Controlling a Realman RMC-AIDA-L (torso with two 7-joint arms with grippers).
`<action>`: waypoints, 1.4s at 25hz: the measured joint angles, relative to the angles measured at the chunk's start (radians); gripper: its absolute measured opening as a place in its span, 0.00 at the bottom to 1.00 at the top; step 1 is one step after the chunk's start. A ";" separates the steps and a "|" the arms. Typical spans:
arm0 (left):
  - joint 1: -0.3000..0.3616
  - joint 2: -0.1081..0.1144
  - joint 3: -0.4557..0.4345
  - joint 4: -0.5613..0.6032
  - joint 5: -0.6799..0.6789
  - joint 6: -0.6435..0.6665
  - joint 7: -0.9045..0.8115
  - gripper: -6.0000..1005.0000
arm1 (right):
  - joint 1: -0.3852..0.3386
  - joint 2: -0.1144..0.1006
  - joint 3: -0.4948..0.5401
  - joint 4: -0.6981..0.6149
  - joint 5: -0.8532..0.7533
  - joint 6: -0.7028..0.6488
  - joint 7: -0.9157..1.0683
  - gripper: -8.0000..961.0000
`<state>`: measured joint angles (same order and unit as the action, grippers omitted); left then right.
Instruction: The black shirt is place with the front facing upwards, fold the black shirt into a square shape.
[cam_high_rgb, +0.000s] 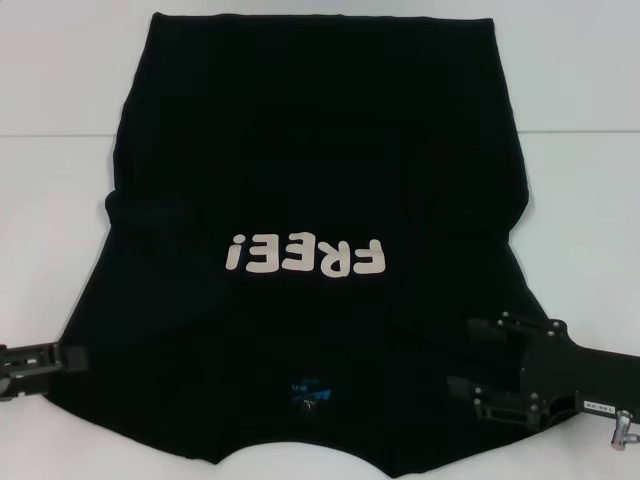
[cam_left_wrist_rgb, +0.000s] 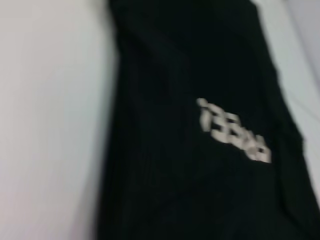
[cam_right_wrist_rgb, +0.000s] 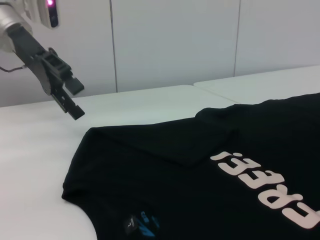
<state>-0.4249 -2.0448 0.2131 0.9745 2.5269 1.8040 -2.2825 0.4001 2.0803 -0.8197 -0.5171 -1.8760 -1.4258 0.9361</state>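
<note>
While the large black short-sleeved cloth T-shirt (cam_high_rgb: 320, 180) lies flat on the white bench (cam_high_rgb: 60, 180) with its off-white "FREE!" print (cam_high_rgb: 303, 255) facing up and its collar and small blue neck label (cam_high_rgb: 308, 390) toward me, I judge that I am at the very start of the fold, bringing both arms in to the shoulder corners. The left sleeve looks already tucked inward over the body; the right side I cannot read as clearly. My left pincer (cam_right_wrist_rgb: 67, 100) hangs with its tips over the left shoulder corner of the shirt, its jaws fully apart and gripping nothing. My right pincer (cam_high_rgb: 495, 375) sits low over the right shoulder area, black against black cloth, and it is open. The next move, as I see it, calls for both pincers to drop to the near edge, pinch the cloth at matching points either side of the collar, and carry it toward the hem evenly so the fold stays square. Around me the bench is smooth and matt white, with a seam (cam_high_rgb: 570, 132) running across it, and pale panelled walls (cam_right_wrist_rgb: 175, 45) stand behind.
</note>
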 joint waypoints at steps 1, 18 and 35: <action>-0.005 0.003 0.000 0.000 0.019 -0.016 -0.029 0.93 | -0.001 -0.001 0.000 0.000 0.000 -0.001 0.000 0.82; -0.068 0.028 0.014 -0.072 0.145 -0.150 -0.267 0.93 | -0.013 -0.005 0.002 0.000 -0.002 -0.007 0.004 0.82; -0.088 0.035 0.014 -0.095 0.197 -0.212 -0.320 0.93 | -0.005 -0.005 -0.008 0.000 -0.010 -0.045 -0.003 0.82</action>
<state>-0.5124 -2.0095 0.2272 0.8798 2.7234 1.5917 -2.6028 0.3948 2.0754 -0.8274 -0.5170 -1.8862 -1.4708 0.9334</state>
